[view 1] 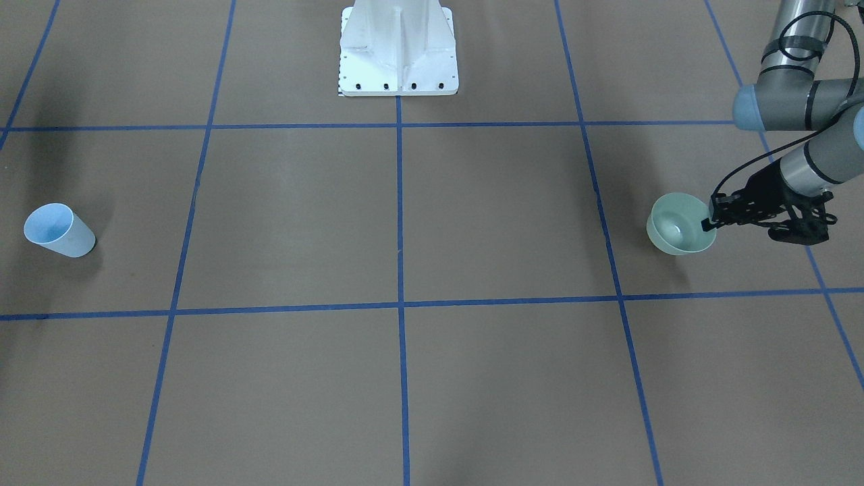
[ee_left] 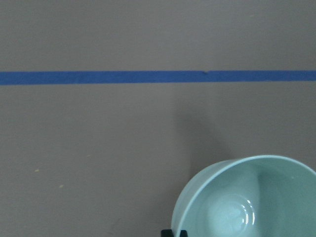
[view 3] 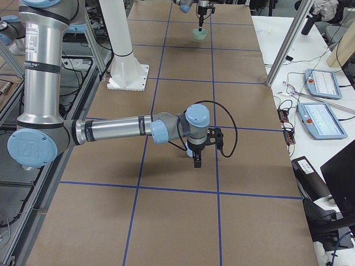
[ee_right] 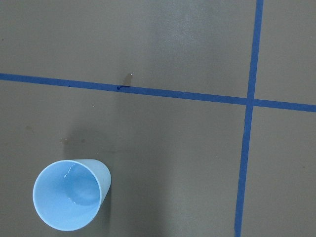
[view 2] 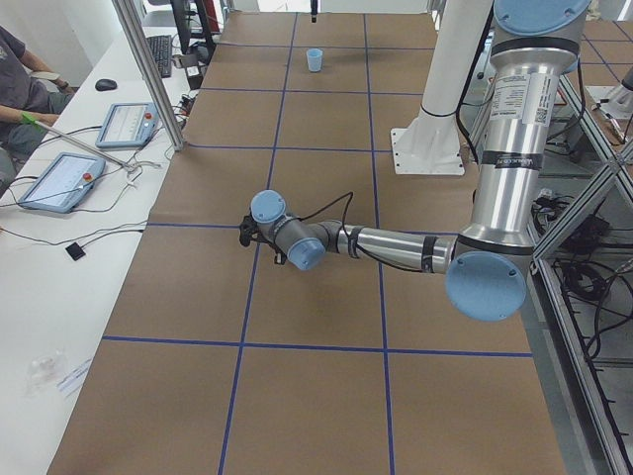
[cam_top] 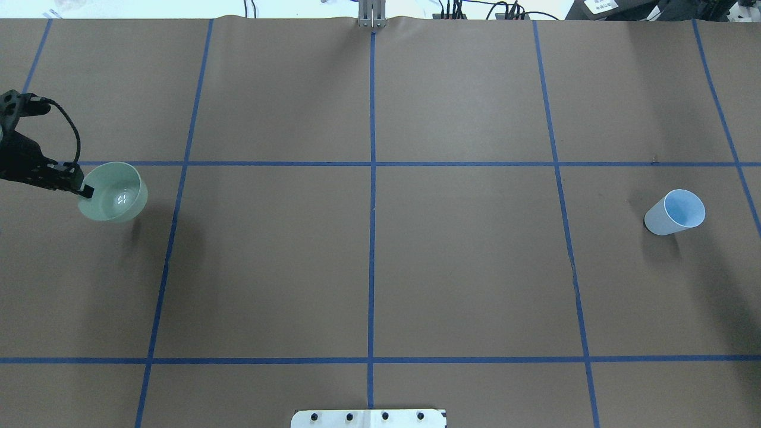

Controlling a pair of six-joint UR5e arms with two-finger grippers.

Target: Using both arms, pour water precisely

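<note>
Brown paper crossed by blue tape (cam_top: 371, 163) covers the surface (cam_top: 368, 267). The job looks barely begun.

The left arm (view 1: 810, 162) reaches to the surface's left edge. There the left claw (cam_top: 85, 190) is clamped on the near rim of a pale green bowl (cam_top: 116, 193). Whether the bowl is lifted clear I cannot tell.

Well apart from it, near the right edge, a blue cup (cam_top: 675, 213) stands upright and ungripped. The right arm (view 3: 111, 130) holds the right claw (view 3: 197, 158) above that area, and its wrist view looks straight down at the cup. Whether its fingers are apart or together I cannot tell.

A glint in the bottom of each vessel may be water.

By my reading, what is left is to grasp the cup, bring the two vessels together and do the pour itself.
</note>
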